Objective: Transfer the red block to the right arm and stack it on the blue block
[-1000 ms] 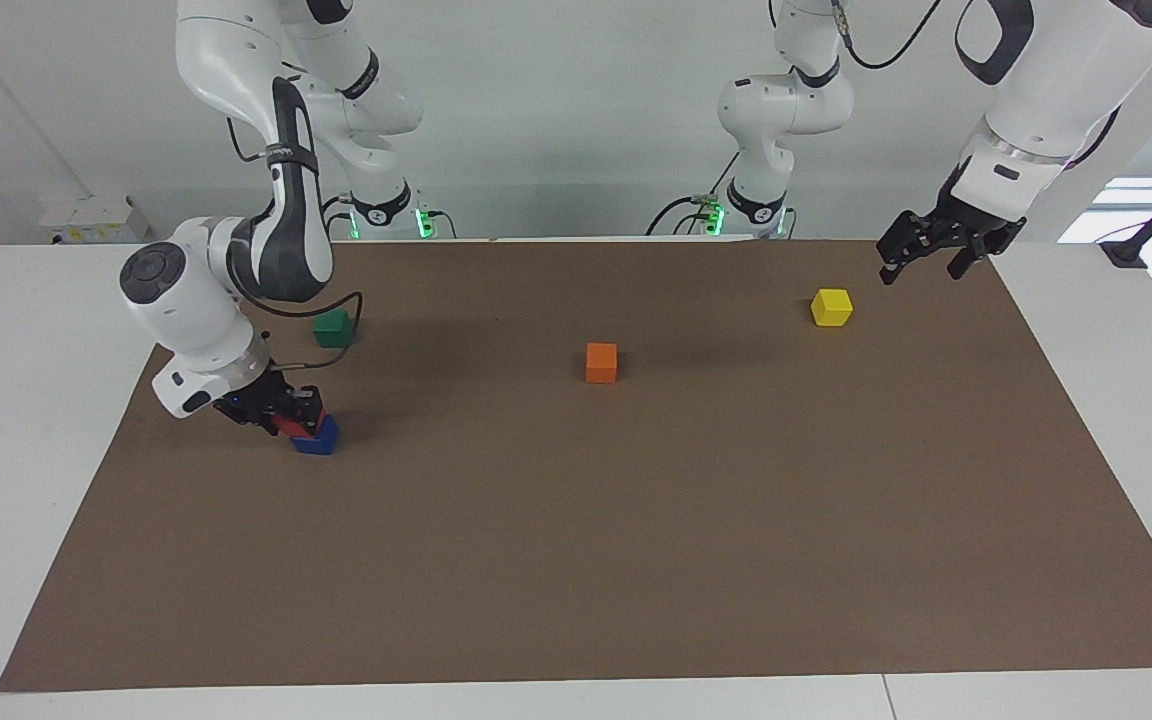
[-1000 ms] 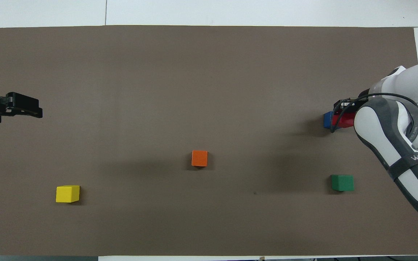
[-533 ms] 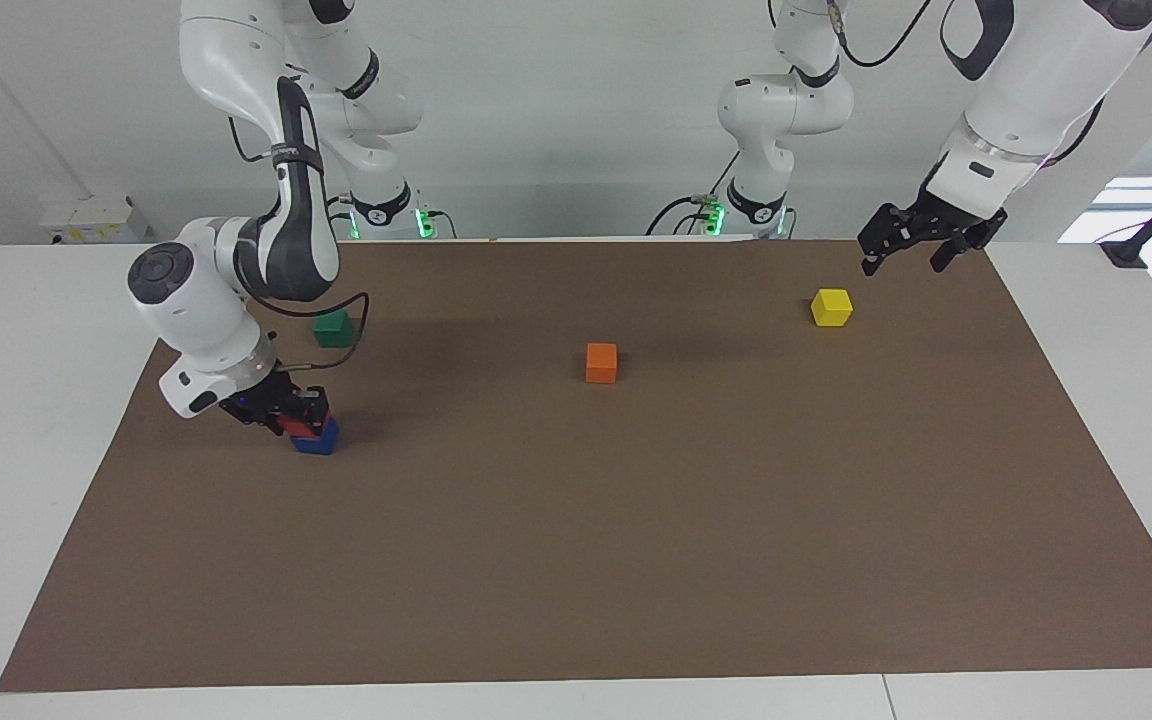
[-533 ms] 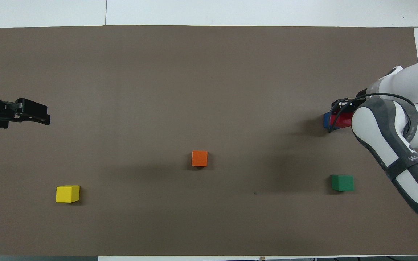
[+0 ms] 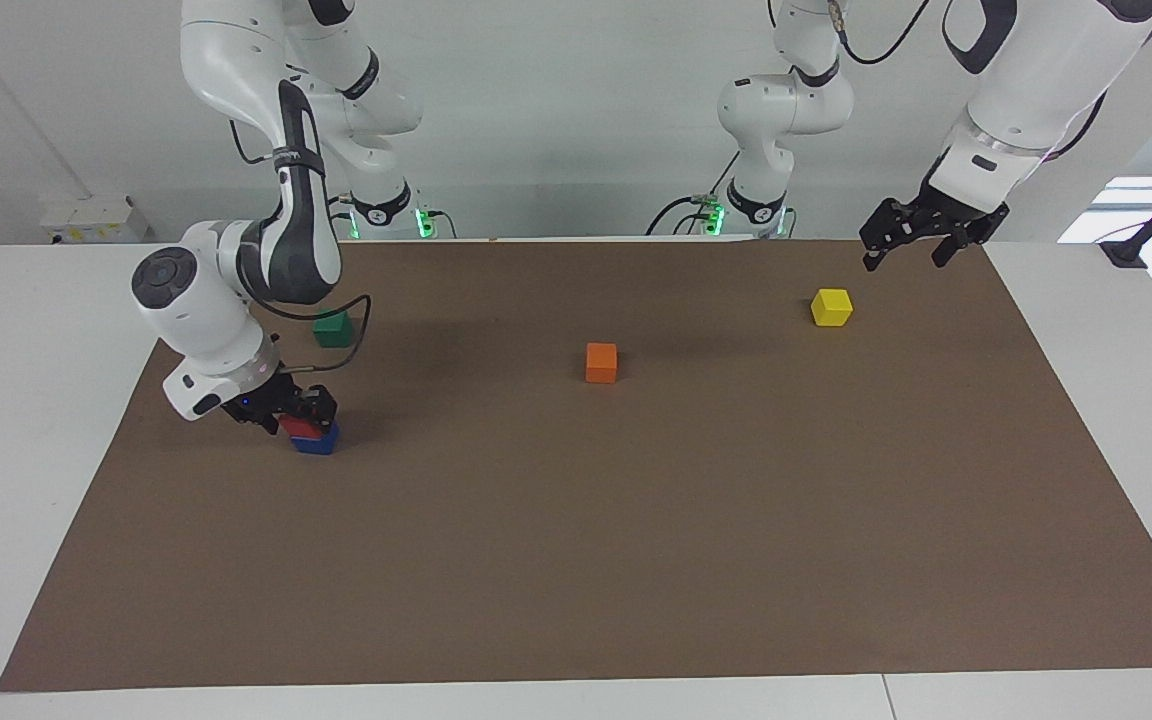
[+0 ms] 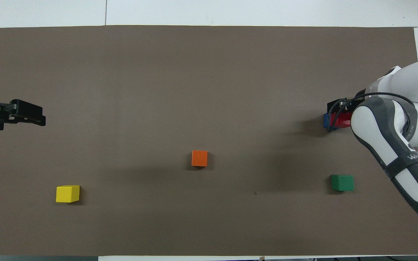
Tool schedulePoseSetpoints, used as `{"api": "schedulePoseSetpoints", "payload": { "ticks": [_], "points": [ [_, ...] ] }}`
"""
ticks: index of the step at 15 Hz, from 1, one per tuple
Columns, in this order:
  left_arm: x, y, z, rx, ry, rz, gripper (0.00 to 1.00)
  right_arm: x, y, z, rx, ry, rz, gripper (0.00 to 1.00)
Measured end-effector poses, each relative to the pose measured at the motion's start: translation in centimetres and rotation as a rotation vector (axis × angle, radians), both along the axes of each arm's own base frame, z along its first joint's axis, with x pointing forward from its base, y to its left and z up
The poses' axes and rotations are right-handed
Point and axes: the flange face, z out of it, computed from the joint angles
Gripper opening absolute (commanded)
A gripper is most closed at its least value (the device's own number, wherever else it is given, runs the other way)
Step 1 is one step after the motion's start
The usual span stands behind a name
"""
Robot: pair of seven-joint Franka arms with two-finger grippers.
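Observation:
The red block (image 5: 298, 429) rests on top of the blue block (image 5: 318, 441) at the right arm's end of the mat. In the overhead view the red block (image 6: 340, 120) covers most of the blue block (image 6: 326, 120). My right gripper (image 5: 292, 412) hangs low over the stack with its fingers apart on either side of the red block; in the overhead view the right gripper (image 6: 337, 110) is partly hidden by its own arm. My left gripper (image 5: 904, 252) is open and empty, raised over the mat's edge close to the yellow block; the overhead view shows it too (image 6: 31, 116).
An orange block (image 5: 601, 362) lies mid-mat. A green block (image 5: 333, 328) lies nearer to the robots than the stack. A yellow block (image 5: 831, 307) lies at the left arm's end. The brown mat (image 5: 636, 550) covers the white table.
The right gripper has set the red block down onto the blue block, spread its fingers and risen slightly. The left gripper has kept its height and drifted over the mat's edge.

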Motion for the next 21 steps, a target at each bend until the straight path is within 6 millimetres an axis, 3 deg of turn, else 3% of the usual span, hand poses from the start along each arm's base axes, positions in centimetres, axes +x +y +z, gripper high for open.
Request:
{"api": "schedulePoseSetpoints", "payload": {
  "ticks": [2, 7, 14, 17, 21],
  "points": [
    [0.0, 0.4, 0.0, 0.0, 0.0, 0.006, 1.0, 0.3, 0.3, 2.3, 0.005, 0.013, 0.008, 1.0],
    [0.0, 0.3, 0.0, 0.0, 0.001, 0.006, 1.0, -0.2, 0.7, 10.7, 0.008, -0.059, 0.019, 1.0],
    [-1.1, 0.4, 1.5, 0.0, -0.012, 0.005, 1.0, -5.9, 2.1, 22.8, 0.018, -0.077, 0.055, 1.0],
    [-1.3, 0.7, 1.7, 0.0, -0.016, 0.011, 1.0, -7.5, 2.0, 25.2, 0.023, -0.033, 0.059, 1.0],
    [-1.3, 0.8, 1.6, 0.0, -0.014, 0.014, 1.0, -7.9, 1.2, 25.0, -0.026, 0.005, 0.06, 1.0]
  ]
}}
